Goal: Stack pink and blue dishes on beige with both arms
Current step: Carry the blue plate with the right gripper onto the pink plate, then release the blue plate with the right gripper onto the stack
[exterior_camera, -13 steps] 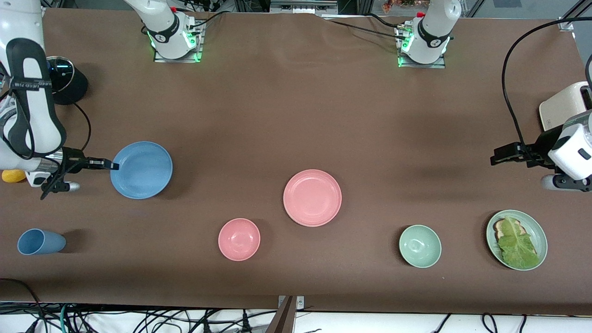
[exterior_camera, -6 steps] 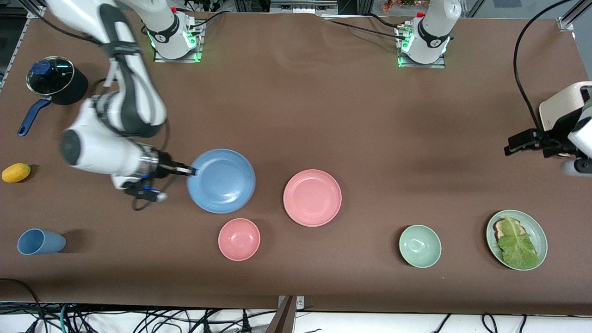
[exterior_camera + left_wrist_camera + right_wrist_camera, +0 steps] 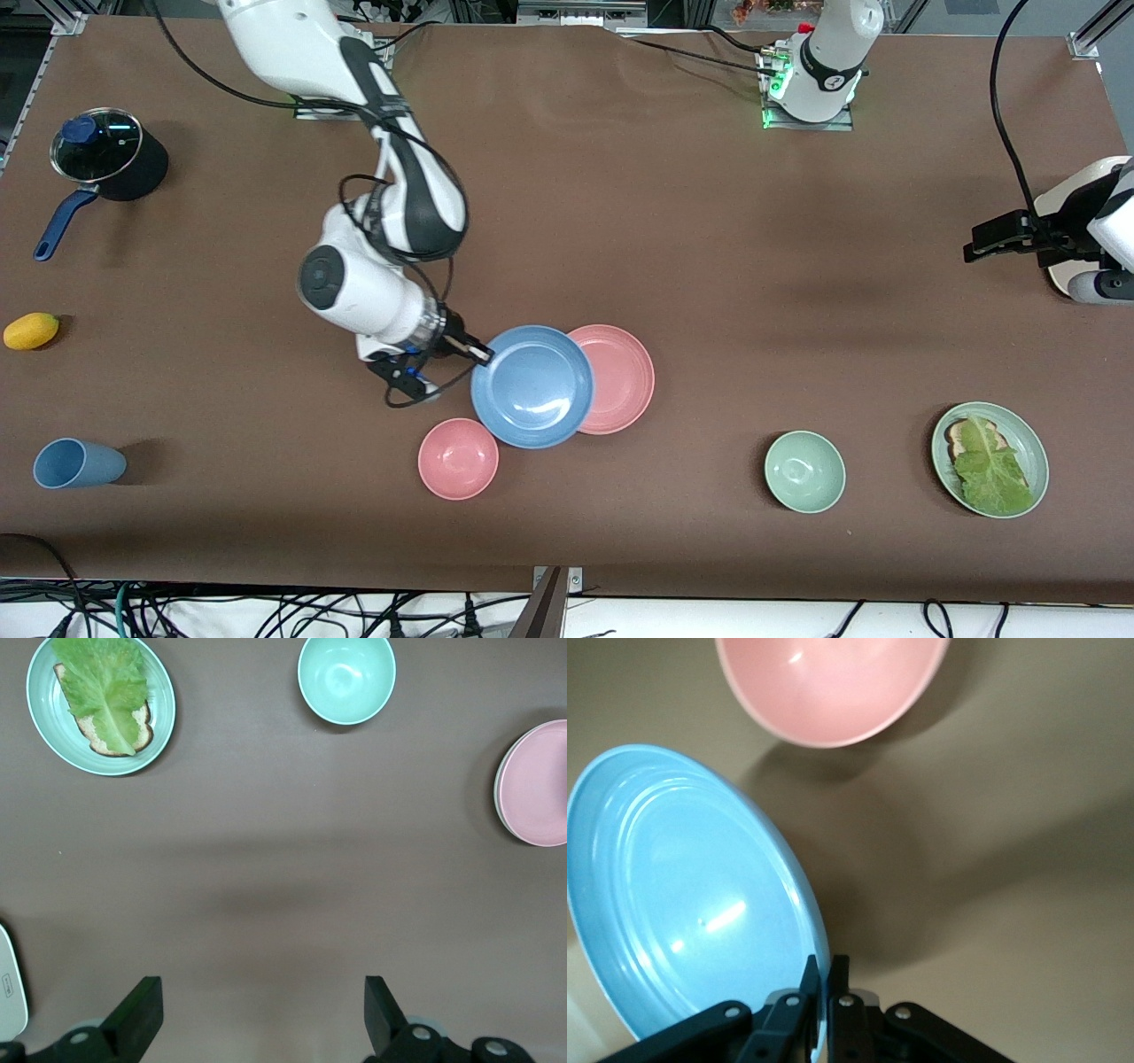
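**Blue plate carried over the pink plate at mid-counter**

The blue plate (image 3: 532, 386) is pinched at its rim by the right pincer (image 3: 478, 353) and is held in the air, overlapping the edge of the pink plate (image 3: 611, 379) that faces the right arm's end. The pink plate lies flat on the counter (image 3: 709, 266); in the left wrist view a pale rim is seen under it, but what it belongs to cannot be told. A small pink bowl (image 3: 458, 458) sits just beside the carried plate, nearer the front camera. A green bowl (image 3: 804, 471) and a green plate with lettuce and toast (image 3: 990, 459) lie toward the left arm's end. At the right arm's end are found a blue cup (image 3: 78, 462) on its side, a yellow fruit (image 3: 31, 330) and a lidded dark pot (image 3: 108, 162) with a blue handle. The left pincer (image 3: 974, 246) is spread wide, empty, and held above bare counter beside a cream appliance (image 3: 1063, 283). The counter is covered in brown cloth; cables hang along its front edge.
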Tool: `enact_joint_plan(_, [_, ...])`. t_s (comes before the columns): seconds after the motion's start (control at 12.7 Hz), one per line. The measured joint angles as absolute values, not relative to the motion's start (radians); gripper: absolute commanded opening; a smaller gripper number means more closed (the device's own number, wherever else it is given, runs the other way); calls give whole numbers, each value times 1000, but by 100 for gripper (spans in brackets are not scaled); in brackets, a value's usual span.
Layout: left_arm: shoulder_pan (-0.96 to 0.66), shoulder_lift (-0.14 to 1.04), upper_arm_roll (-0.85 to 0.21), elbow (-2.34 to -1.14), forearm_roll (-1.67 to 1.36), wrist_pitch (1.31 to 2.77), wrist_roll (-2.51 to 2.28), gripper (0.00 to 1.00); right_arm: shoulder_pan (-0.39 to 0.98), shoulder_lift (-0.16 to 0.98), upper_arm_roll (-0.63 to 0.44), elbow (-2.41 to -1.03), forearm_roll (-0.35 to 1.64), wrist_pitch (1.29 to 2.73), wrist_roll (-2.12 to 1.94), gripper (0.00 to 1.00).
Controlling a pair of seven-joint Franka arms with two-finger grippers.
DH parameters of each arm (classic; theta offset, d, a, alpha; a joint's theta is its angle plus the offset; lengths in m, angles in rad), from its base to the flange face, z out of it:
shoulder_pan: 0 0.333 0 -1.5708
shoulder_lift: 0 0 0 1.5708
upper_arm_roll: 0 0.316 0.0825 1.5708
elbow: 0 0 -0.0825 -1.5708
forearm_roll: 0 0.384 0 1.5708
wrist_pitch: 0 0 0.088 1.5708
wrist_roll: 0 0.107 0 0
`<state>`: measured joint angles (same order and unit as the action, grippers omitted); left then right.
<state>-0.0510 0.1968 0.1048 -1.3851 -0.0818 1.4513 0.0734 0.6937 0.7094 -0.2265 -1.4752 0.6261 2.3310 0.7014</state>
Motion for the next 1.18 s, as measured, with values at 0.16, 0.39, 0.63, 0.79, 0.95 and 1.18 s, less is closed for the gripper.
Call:
enact_joint_plan(0.16, [-51, 175, 105, -1396, -82, 1421, 73, 100, 750, 775, -226, -1419, 627, 2391, 775, 0])
enact_joint_plan(0.39, [-50, 144, 107, -1435, -82, 1387, 72, 100, 814, 827, -218, -1396, 629, 2427, 812, 0])
enact_joint_plan(0.63, [-49, 136, 109, -1475, -82, 1387, 71, 100, 818, 844, -200, -1396, 629, 2442, 814, 0])
enact_joint_plan(0.79, [-49, 132, 109, -1475, -82, 1389, 71, 100, 813, 846, -201, -1395, 629, 2444, 813, 0])
enact_joint_plan(0.95, [-49, 123, 107, -1475, -82, 1410, 71, 100, 807, 846, -202, -1392, 629, 2444, 813, 0])
enact_joint_plan(1.18, [-52, 121, 105, -1478, -82, 1482, 71, 100, 804, 846, -202, -1392, 629, 2444, 813, 0])
